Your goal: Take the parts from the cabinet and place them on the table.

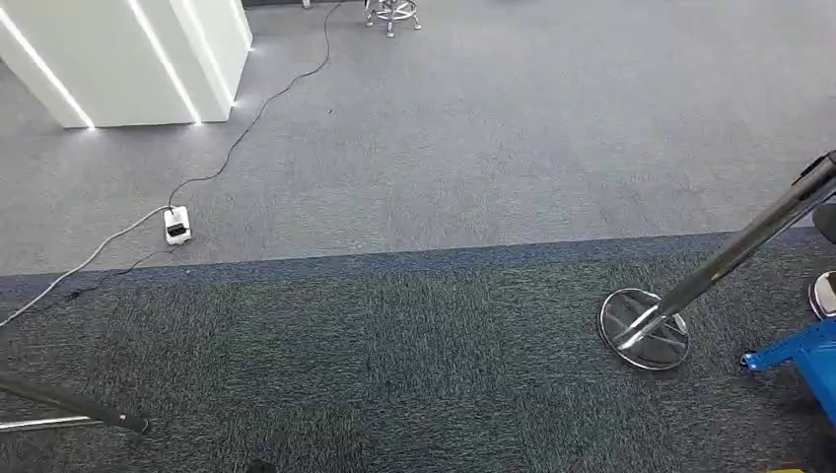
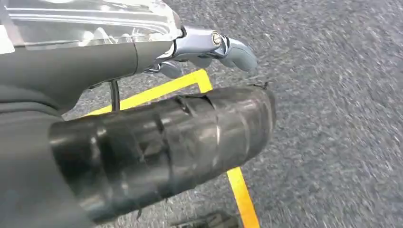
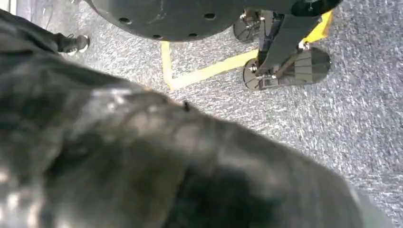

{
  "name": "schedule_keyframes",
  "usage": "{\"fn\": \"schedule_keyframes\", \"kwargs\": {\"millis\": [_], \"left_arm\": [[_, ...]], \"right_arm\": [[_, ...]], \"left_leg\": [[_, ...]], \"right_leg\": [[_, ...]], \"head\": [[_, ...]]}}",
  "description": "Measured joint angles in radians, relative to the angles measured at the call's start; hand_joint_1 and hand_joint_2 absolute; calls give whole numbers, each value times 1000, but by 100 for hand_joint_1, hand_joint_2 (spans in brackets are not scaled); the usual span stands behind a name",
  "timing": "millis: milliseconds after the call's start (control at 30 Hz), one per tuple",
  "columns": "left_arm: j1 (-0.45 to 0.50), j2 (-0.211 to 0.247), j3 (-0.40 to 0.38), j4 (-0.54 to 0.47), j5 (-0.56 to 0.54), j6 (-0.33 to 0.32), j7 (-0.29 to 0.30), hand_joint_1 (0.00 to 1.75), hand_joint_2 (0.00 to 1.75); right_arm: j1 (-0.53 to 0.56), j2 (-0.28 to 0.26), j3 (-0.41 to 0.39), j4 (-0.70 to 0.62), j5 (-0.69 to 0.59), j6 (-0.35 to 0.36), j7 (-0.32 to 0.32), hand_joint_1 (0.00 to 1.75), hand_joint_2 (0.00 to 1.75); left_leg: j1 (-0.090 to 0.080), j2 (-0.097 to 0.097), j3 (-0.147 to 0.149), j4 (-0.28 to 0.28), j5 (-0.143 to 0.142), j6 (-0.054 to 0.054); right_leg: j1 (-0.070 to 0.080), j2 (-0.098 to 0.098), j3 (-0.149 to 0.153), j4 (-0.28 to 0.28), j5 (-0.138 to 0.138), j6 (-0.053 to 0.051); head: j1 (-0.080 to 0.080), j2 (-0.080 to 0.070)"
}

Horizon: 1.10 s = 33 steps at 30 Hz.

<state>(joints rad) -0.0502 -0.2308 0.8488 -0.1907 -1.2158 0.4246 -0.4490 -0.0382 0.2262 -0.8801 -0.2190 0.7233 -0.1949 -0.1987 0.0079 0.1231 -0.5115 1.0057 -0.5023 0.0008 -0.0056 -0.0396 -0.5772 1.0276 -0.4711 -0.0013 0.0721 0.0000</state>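
My left hand (image 2: 142, 123) hangs over grey carpet in the left wrist view. Its thick thumb is wrapped in black tape, and one silver finger with a grey tip (image 2: 233, 50) reaches out beyond it. Thumb and finger stand apart with nothing between them. In the right wrist view my right hand (image 3: 166, 166) is a dark, blurred mass close to the lens, and how its fingers lie is unclear. The head view looks down on bare carpet floor (image 1: 444, 148).
A chrome barrier post leans on its round base (image 1: 644, 328) at the right, beside a blue cart (image 1: 803, 357). A white lit block (image 1: 128, 59) stands far left, with a power strip (image 1: 176, 225) and cables. Yellow floor tape (image 2: 240, 190) runs under my hand. A wheeled frame (image 3: 285, 61) stands nearby.
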Motion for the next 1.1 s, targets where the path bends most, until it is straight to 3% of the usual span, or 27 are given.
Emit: {"fn": "schedule_keyframes", "kwargs": {"millis": [33, 67, 100, 167, 200, 233, 267, 300, 333, 367, 400, 500, 533, 567, 600, 667, 700, 733, 767, 833, 867, 900, 1000, 1033, 1067, 1100], "left_arm": [[-1, 0, 0, 0, 0, 0, 0, 0, 0], [-2, 0, 0, 0, 0, 0, 0, 0, 0], [-2, 0, 0, 0, 0, 0, 0, 0, 0], [1, 0, 0, 0, 0, -2, 2, 0, 0], [4, 0, 0, 0, 1, -3, 3, 0, 0], [7, 0, 0, 0, 1, -3, 3, 0, 0], [8, 0, 0, 0, 0, -3, 4, 0, 0], [7, 0, 0, 0, 0, -3, 5, 0, 0], [7, 0, 0, 0, 1, -3, 6, 0, 0], [9, 1, 1, 0, 1, -3, 7, 0, 0], [10, 1, 1, 0, 2, -3, 8, 0, 0], [9, 1, 2, 0, 3, -3, 9, 0, 0], [10, 0, 3, 0, 3, -3, 10, 0, 0], [10, 1, 3, 0, 0, -4, 10, 0, 0], [11, 1, 3, 0, 0, -4, 10, 0, 0], [16, 1, 3, 0, 0, -4, 8, 0, 0], [18, 1, 4, 0, 0, -4, 5, 0, 0], [18, 1, 5, 0, 0, -4, 4, 0, 0], [16, 1, 6, 0, 1, -4, 3, 0, 0], [15, 0, 7, 0, 0, -4, 4, 0, 0], [16, -1, 7, 0, -1, -4, 4, 0, 0], [15, -1, 7, 0, -1, -4, 5, 0, 0], [11, -4, 8, 0, 0, -11, 8, 0, 0], [8, -5, 8, 0, -1, -13, 9, 0, 0], [7, -5, 8, 0, -2, -14, 10, 0, 0], [8, -5, 8, 0, -2, -15, 10, 0, 0]], "right_arm": [[0, 0, 0, 0, 1, 0, 0, 0, 0], [-1, 1, 0, 0, 3, 0, 0, 0, 0], [-3, 1, 0, 0, 3, 0, 3, 0, 0], [-3, 1, 0, 0, 3, 0, 3, 0, 0], [-3, 1, 0, 0, 3, 0, 6, 0, 0], [-1, 1, 0, 0, 3, 0, 6, 0, 0], [-1, 1, 0, 0, 3, 0, 8, 0, 0], [-1, 1, 0, 0, 4, 0, 9, 0, 0], [-1, 1, 0, 0, 5, 0, 10, 0, 0], [0, 2, 0, 0, 9, 0, 11, 0, 0], [-3, 2, 0, 0, 17, -2, 13, 0, 0], [10, 2, 7, 1, 52, -5, 23, 0, 0], [13, 1, 11, 1, 61, -6, 26, 0, 0], [15, 0, 14, 1, 65, -8, 27, 0, 0], [14, 0, 16, 1, 68, -10, 30, 0, 0], [14, -5, 19, 1, 71, -11, 28, 0, 0], [14, -6, 20, 1, 71, -13, 22, 0, 0], [15, -6, 20, 1, 71, -14, 18, 0, 0], [16, -7, 19, 1, 71, -15, 18, 0, 0], [19, -8, 19, 1, 72, -17, 17, 0, 0], [18, -8, 20, 1, 74, -17, 17, 0, 0], [17, -8, 21, 2, 78, -18, 17, 0, 0], [19, -8, 29, 2, 99, -20, 22, 0, 0], [19, -8, 31, 2, 103, -20, 25, 0, 0], [20, -5, 35, 3, 105, -20, 28, 0, 0], [19, -5, 37, 4, 106, -19, 31, 0, 0]], "left_leg": [[7, -20, 0, 7, -11, -7], [7, -69, -11, 41, -37, -8], [8, -94, -40, 103, -77, -9], [8, -113, -119, 271, -149, -11], [8, -114, -146, 320, -153, -10], [8, -114, -149, 316, -133, -8], [8, -115, -131, 266, -91, -5], [8, -121, -96, 181, -39, -2], [9, -143, -56, 86, 10, 2], [11, -196, -37, 37, 11, 9], [13, -208, -35, 16, 9, 7], [4, -180, -31, 18, 13, 18], [16, -165, -27, 3, 22, 29], [13, -154, -24, -2, 24, 34], [12, -143, -24, -2, 24, 40], [8, -112, -25, -1, 21, 42], [7, -96, -25, 0, 19, 42], [7, -83, -24, 0, 18, 42], [7, -72, -22, 0, 15, 41], [7, -53, -14, 2, 9, 35], [6, -43, -9, 2, 5, 30], [-1, -34, -5, 2, 1, 23], [3, -14, 3, -5, 1, 8], [-1, -7, 7, -5, -2, 1], [6, -45, 3, 11, -18, -6], [6, -84, -18, 59, -53, -7]], "right_leg": [[-13, 11, 11, -11, 7, -10], [-12, 20, 12, -14, 9, -16], [-11, 28, 11, -14, 10, -20], [-6, 54, 10, -13, 9, -25], [-5, 69, 10, -10, 9, -25], [-4, 83, 11, -8, 8, -26], [-4, 98, 11, -5, 7, -26], [-4, 113, 12, -2, 5, -25], [-5, 127, 13, 0, 3, -22], [-6, 135, 9, 3, 1, -18], [0, 147, 2, 12, -1, -11], [-9, 177, -5, 2, 9, 12], [-11, 172, -4, 8, 3, 14], [-4, 115, -13, 31, -15, 17], [-4, 80, -41, 83, -51, 20], [-7, 54, -117, 236, -121, 27], [-9, 50, -145, 293, -134, 30], [-10, 48, -146, 296, -122, 32], [-11, 44, -123, 252, -89, 32], [-9, 22, -28, 78, -5, 26], [-3, -19, 9, -4, -1, 17], [3, -21, 10, -3, 2, 10], [9, 5, 4, -1, 1, -4], [3, 15, 8, -13, 7, -12], [-4, 23, 16, -20, 12, -17], [-5, 30, 15, -21, 14, -24]], "head": [[0, 0], [-1, 0], [-2, 0], [-2, 0], [-2, 0], [-2, 0], [-2, 0], [-2, 0], [-2, 0], [-2, 0], [-2, 0], [-2, 0], [-2, 0], [1, 0], [5, 0], [4, 0], [5, 0], [5, 0], [5, 0], [5, 0], [5, 0], [5, 0], [4, 0], [4, 0], [3, 0], [3, 0]]}}
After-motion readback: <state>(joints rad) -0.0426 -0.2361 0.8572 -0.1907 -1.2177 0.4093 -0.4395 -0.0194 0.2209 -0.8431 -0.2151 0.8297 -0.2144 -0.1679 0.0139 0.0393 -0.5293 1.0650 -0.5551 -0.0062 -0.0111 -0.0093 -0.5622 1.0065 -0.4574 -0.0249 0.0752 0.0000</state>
